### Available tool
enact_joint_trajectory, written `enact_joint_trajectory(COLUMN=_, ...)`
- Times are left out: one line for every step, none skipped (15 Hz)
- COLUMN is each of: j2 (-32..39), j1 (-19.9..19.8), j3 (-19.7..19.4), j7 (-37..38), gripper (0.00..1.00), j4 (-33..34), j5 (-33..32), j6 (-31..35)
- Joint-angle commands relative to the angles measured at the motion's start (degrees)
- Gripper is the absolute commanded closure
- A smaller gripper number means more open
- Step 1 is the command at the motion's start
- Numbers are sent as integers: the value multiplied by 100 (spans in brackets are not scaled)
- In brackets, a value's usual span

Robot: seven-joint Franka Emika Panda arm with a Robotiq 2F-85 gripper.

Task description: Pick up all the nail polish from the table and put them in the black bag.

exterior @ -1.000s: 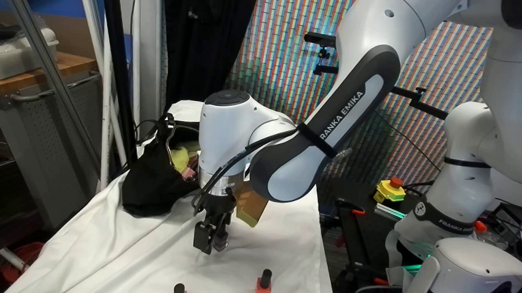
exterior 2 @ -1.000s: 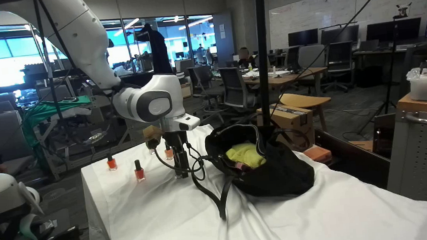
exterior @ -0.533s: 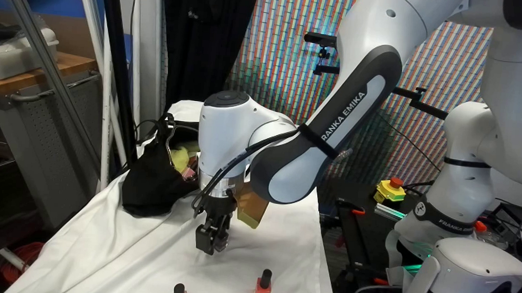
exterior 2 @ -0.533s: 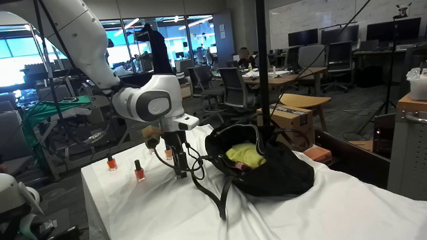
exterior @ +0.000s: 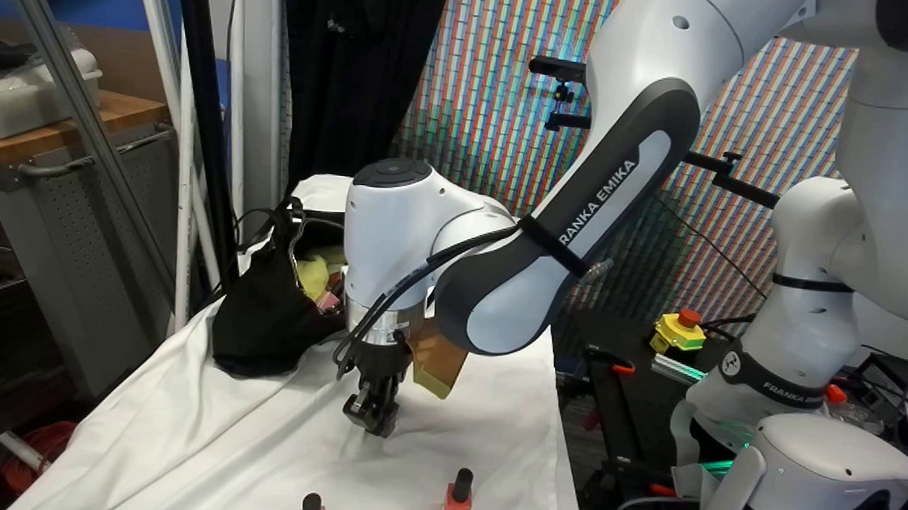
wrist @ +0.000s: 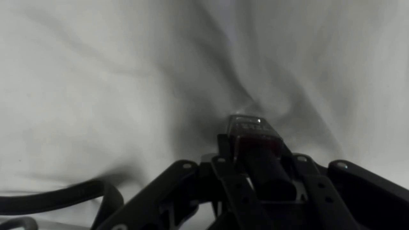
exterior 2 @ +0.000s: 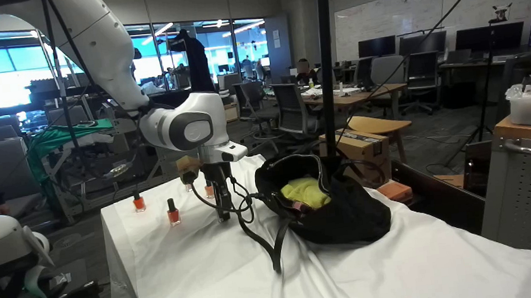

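In the wrist view my gripper (wrist: 254, 147) is shut around a dark red nail polish bottle (wrist: 252, 129), its black cap pointing back between the fingers. The bottle's base seems close to the cloth; I cannot tell if it touches. Both exterior views show the gripper (exterior: 374, 420) low over the white-draped table (exterior: 491, 436). More nail polish stands upright: a red bottle (exterior 2: 173, 217), an orange-red one (exterior 2: 139, 203), a peach one (exterior 2: 209, 191) partly behind the gripper, and a pale one (exterior 2: 189, 188) mostly hidden. Beside the gripper, the black bag (exterior 2: 349, 214) slouches with its mouth open.
A yellow-green cloth (exterior 2: 304, 191) and something pink show inside the bag. A bag handle (exterior 2: 279, 245) droops over the cloth close to the gripper, and a black strap (wrist: 64, 196) curls in at lower left of the wrist view. A black pole (exterior 2: 328, 65) rises behind the bag.
The gripper's jaws have come together on the dark bottle. The arm has hardly moved, and the other bottles and the bag stand as before.
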Motion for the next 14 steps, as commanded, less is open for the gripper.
enact_joint_trajectory(j2=85, j1=131, j3=-102, j7=28, gripper=84, j4=107, j5=-105, j6=-148)
enact_joint_trajectory(j2=54, j1=132, j3=-95, j7=-5, gripper=84, j4=105, j5=-126, j6=-201)
enact_joint_trajectory(j2=23, j1=145, j3=-107, j7=-6, gripper=84, j4=106, j5=-168, j6=-261)
enact_joint_trajectory(j2=-22, j1=159, j3=-123, j7=-9, gripper=84, j4=108, j5=-233, j6=-361)
enact_joint_trajectory(j2=-82, j1=187, j3=-151, j7=42, gripper=84, j4=107, j5=-294, j6=-457)
enact_joint_trajectory(j2=-145, j1=213, j3=-174, j7=66, gripper=84, j4=95, j5=-384, j6=-529)
enact_joint_trajectory(j2=-246, j1=263, j3=-226, j7=137, gripper=84, j4=64, j5=-509, j6=-610)
enact_joint_trajectory(j2=-320, j1=287, j3=-255, j7=160, gripper=84, j4=49, j5=-609, j6=-686)
enact_joint_trajectory(j2=-427, j1=334, j3=-319, j7=233, gripper=84, j4=17, j5=-753, j6=-737)
enact_joint_trajectory(j2=-534, j1=364, j3=-372, j7=303, gripper=84, j4=-9, j5=-891, j6=-798)
enact_joint_trajectory(j2=-627, j1=372, j3=-407, j7=340, gripper=84, j4=-28, j5=-1027, j6=-854)
enact_joint_trajectory(j2=-726, j1=382, j3=-444, j7=416, gripper=84, j4=-34, j5=-1160, j6=-919)
enact_joint_trajectory(j2=-831, j1=397, j3=-497, j7=520, gripper=84, j4=-40, j5=-1338, j6=-958)
enact_joint_trajectory(j2=-927, j1=385, j3=-523, j7=609, gripper=84, j4=-47, j5=-1482, j6=-998)
